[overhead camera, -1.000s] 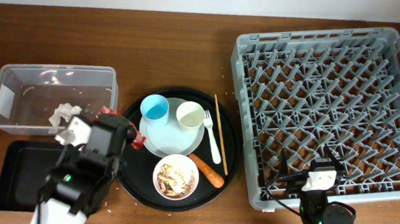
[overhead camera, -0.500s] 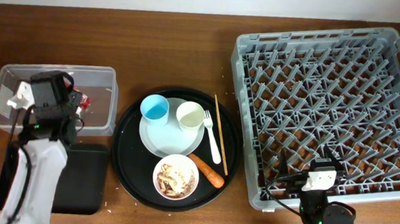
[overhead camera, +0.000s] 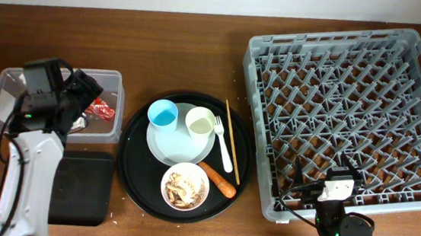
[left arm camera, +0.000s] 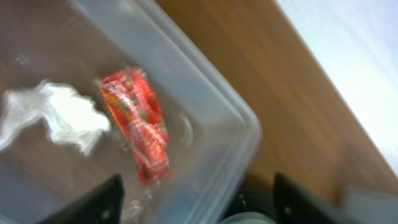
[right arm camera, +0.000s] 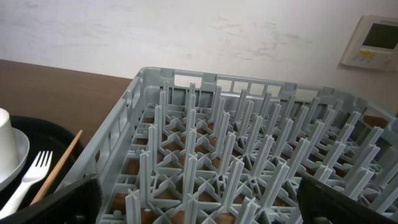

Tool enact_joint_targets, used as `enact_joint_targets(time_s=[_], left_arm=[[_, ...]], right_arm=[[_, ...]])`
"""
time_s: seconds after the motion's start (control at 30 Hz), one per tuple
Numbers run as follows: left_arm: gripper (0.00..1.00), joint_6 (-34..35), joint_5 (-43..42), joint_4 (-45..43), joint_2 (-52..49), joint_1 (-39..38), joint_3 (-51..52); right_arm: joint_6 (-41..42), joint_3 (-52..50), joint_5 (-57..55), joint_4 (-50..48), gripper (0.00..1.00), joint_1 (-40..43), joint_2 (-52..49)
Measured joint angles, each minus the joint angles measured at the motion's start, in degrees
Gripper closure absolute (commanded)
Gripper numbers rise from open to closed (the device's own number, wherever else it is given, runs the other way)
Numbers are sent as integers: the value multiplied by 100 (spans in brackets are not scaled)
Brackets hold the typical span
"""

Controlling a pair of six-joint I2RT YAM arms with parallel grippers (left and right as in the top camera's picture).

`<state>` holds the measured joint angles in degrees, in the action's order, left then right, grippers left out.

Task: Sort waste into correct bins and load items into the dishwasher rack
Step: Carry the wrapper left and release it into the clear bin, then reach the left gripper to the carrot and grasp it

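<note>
Clear plastic rectangular tub (left arm camera: 236, 118): holds red crinkled snack wrapper (left arm camera: 140, 127) beside crumpled white tissue (left arm camera: 62, 118). Left gripper (left arm camera: 196, 199) above, jaws apart (empty). Right gripper (right arm camera: 199, 205): jaws wide, empty.

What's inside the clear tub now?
Visible: red snack wrapper and crumpled white tissue in the clear tub. Overhead, the left arm covers its middle; wrist view shows one corner, so the rest is unseen.
</note>
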<state>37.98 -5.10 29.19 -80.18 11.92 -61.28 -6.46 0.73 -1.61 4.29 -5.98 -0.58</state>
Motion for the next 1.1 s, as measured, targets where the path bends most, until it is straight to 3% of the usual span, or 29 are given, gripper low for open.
enact_joint_targets(time_s=[0.17,0.27,0.47,0.7,0.87,1.03,1.1], left_arm=[[34,-697,-1071,2052,492,-227,-470],[40,-997,-1025,3152,518,-1222,-485],[42,-785,-726,2774,518,-3523,-483],[45,-59,-153,1340,-223,-5530,-485],[45,94,-101,1029,-1189,-6183,-485],[47,114,-57,1054,-1668,-6258,-485],[52,116,-55,1062,-1779,-6260,-485]], right_arm=[[2,0,0,0,1,0,0],[-2,0,0,0,1,0,0],[0,0,0,0,1,0,0],[2,0,0,0,1,0,0],[-2,0,0,0,1,0,0],[2,0,0,0,1,0,0],[2,0,0,0,1,0,0]])
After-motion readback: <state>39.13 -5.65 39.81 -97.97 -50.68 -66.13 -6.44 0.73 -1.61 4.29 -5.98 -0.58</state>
